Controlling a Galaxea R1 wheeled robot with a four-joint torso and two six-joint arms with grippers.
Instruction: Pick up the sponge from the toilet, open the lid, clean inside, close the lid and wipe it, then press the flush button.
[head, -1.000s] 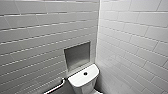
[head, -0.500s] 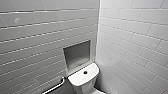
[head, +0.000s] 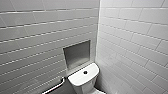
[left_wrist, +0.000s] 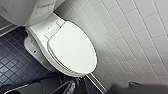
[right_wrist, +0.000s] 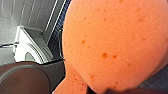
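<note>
Right tool (right_wrist: 110, 90) holds sponge (right_wrist: 112, 42); left tool (left_wrist: 68, 87) state unclear. Toilet (left_wrist: 72, 47) lid down. Head view unshifted since earlier.

You see the sponge (right_wrist: 112, 45) huge and close in the right wrist view: orange, soft, pitted with small holes. The toilet (left_wrist: 72, 50) is white and glossy, with its oval lid shut flat over the bowl. The flush button (head: 85, 72) is dark and round, in the middle of the tank top.

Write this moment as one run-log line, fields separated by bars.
sponge: close before right wrist camera | toilet: lid closed, bare | flush button: on tank top, nothing touching
</note>
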